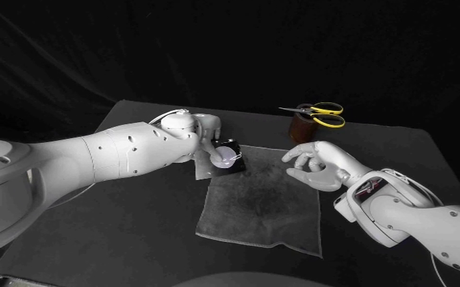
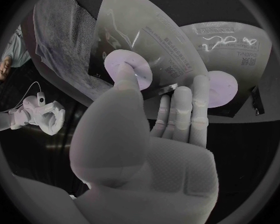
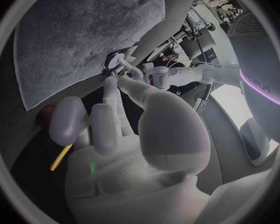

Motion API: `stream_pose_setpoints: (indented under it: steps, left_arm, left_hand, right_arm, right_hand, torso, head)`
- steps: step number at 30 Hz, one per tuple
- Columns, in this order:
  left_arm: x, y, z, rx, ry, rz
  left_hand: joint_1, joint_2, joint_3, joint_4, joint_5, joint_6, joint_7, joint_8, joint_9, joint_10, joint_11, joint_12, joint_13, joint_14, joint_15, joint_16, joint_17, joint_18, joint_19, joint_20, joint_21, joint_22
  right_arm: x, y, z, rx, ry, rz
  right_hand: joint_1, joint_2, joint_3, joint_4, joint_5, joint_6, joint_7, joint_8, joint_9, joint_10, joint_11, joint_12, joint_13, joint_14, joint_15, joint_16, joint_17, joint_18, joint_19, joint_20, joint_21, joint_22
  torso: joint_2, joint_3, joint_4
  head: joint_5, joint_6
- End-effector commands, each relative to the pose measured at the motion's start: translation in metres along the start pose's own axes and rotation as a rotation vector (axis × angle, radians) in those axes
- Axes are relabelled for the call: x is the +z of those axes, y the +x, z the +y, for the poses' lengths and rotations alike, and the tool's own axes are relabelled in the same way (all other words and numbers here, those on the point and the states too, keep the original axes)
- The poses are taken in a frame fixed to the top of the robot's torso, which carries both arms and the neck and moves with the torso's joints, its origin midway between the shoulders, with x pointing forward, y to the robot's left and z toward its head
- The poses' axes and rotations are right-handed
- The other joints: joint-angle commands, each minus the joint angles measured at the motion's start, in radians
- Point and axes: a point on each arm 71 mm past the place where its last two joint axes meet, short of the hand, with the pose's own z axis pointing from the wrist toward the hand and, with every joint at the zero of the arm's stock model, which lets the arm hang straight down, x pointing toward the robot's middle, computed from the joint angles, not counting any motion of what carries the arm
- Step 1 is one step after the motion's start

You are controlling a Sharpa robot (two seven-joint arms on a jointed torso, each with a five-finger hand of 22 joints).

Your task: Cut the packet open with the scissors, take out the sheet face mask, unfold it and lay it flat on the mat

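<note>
Up close from its wrist, left fingers (image 2: pixel 129 84) pinch the printed packet (image 2: pixel 168 40); right fingers (image 3: pixel 106 117) spread.

My silver left hand (image 1: pixel 197 133) holds the dark, glossy flat packet (image 1: pixel 228 157) at the far left corner of the grey cloth mat (image 1: pixel 260 210).
I see the silver right hand (image 1: pixel 316 165) above the mat's right edge, fingers loosely apart, holding nothing; yellow-handled scissors (image 1: pixel 321 113) rest on a brown cylindrical holder (image 1: pixel 303 129) near the far edge of the black surface (image 1: pixel 115 234).
</note>
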Motion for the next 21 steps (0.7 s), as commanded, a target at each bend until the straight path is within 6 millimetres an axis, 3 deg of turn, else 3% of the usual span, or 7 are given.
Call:
stream_pose_setpoints:
  steps: [1,8,12,17,21]
  left_arm:
    - [-0.0001,0.0138,0.0018,0.035,-0.012,0.086]
    - [0.0004,0.018,0.0007,0.032,0.002,0.091]
    - [0.0005,0.0208,-0.0012,0.025,0.018,0.084]
    - [0.0004,0.0224,-0.0026,0.012,0.034,0.069]
    - [0.0003,0.0218,-0.0028,-0.004,0.046,0.05]
  left_hand:
    - [0.022,0.032,0.04,-0.003,-0.004,0.029,0.042,0.006,-0.005,0.036,-0.017,-0.006,-0.01,0.008,-0.019,0.009,-0.003,0.011,0.011,-0.011,0.015,0.018]
    - [0.074,0.087,0.118,-0.008,-0.004,0.122,0.015,-0.008,-0.029,0.15,-0.043,-0.036,-0.044,0.073,-0.043,0.048,0.055,-0.004,0.063,-0.034,0.074,0.097]
    - [0.121,0.12,0.16,-0.008,-0.004,0.205,-0.008,-0.044,-0.055,0.247,-0.063,-0.091,-0.077,0.127,-0.063,0.073,0.107,-0.015,0.107,-0.049,0.119,0.158]
    - [0.149,0.132,0.198,-0.005,-0.004,0.281,-0.022,-0.105,-0.087,0.337,-0.075,-0.189,-0.12,0.157,-0.075,0.082,0.126,-0.021,0.127,-0.061,0.142,0.19]
    - [0.167,0.144,0.226,-0.007,-0.004,0.311,-0.028,-0.126,-0.096,0.371,-0.081,-0.226,-0.122,0.167,-0.08,0.085,0.133,-0.024,0.139,-0.064,0.154,0.207]
  right_arm:
    - [0.0004,0.001,0.0012,0.001,-0.009,0.011]
    - [0.0005,0.0012,0.0014,0.002,-0.01,0.012]
    - [0.0005,0.0012,0.0014,0.003,-0.01,0.012]
    - [0.0004,0.0012,0.0013,0.003,-0.009,0.012]
    - [0.0003,0.0011,0.0012,0.003,-0.009,0.011]
  right_hand:
    - [-0.002,-0.005,0.0,0.005,-0.006,0.0,0.004,-0.006,0.001,0.006,-0.002,-0.003,-0.001,0.014,0.0,-0.003,0.002,0.019,-0.003,0.002,-0.003,0.002]
    - [-0.003,-0.002,0.0,0.007,-0.005,0.001,0.003,-0.006,0.001,0.008,-0.002,-0.003,-0.004,0.014,0.0,-0.002,0.003,0.019,-0.001,0.002,-0.002,0.004]
    - [-0.003,-0.001,0.0,0.008,-0.005,0.002,0.003,-0.005,0.002,0.008,-0.002,-0.004,-0.005,0.014,0.0,-0.002,0.003,0.018,0.0,0.002,-0.001,0.006]
    - [-0.003,0.001,0.001,0.009,-0.003,0.003,0.003,-0.005,0.002,0.01,-0.003,-0.003,-0.007,0.014,-0.001,-0.003,0.003,0.018,0.001,0.002,0.001,0.009]
    - [-0.002,0.002,0.001,0.01,-0.002,0.004,0.002,-0.004,0.002,0.011,-0.003,-0.003,-0.009,0.014,-0.001,-0.003,0.002,0.017,0.003,0.002,0.002,0.011]
  torso:
    - [0.0,-0.0002,-0.0002]
    - [0.0,-0.0007,-0.0006]
    - [0.0,-0.0004,-0.0005]
    - [0.0,-0.0008,-0.0003]
    - [0.0,-0.0005,-0.0001]
  head:
    - [-0.003,-0.001]
    - [-0.004,-0.003]
    - [-0.005,-0.006]
    - [-0.007,-0.007]
    - [-0.007,-0.008]
